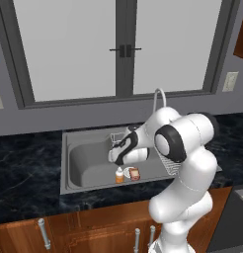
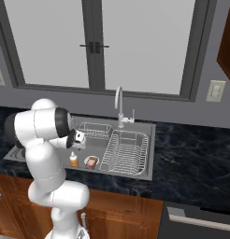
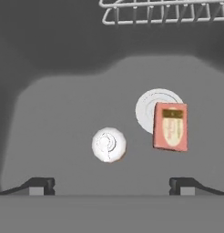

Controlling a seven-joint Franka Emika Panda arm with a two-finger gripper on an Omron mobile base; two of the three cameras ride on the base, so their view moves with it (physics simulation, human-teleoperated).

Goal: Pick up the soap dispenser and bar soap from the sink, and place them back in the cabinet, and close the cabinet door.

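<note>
The soap dispenser (image 1: 119, 175) (image 2: 74, 160), a small orange bottle with a white pump, stands upright on the floor of the sink (image 1: 69, 148) (image 2: 152, 140). Seen from above in the hand view, its white top (image 3: 109, 144) lies just ahead of my gripper (image 3: 111, 186), which is open with nothing between its fingertips. The gripper (image 1: 117, 159) (image 2: 77, 141) hovers a little above the bottle, pointing down. The reddish bar soap (image 3: 170, 126) (image 1: 135, 173) (image 2: 91, 162) lies beside the bottle, partly over a white round dish (image 3: 149, 105). A sliver of the reddish-brown cabinet (image 2: 226, 46) (image 1: 242, 42) shows at the upper right; its door cannot be made out.
A wire dish rack (image 2: 126, 151) fills the right half of the sink, and a small wire basket (image 2: 94, 130) (image 3: 164, 11) hangs at the back. The curved faucet (image 2: 119, 105) rises behind. Dark stone counter (image 2: 191, 154) surrounds the basin, with wooden base cabinets (image 1: 94, 232) below.
</note>
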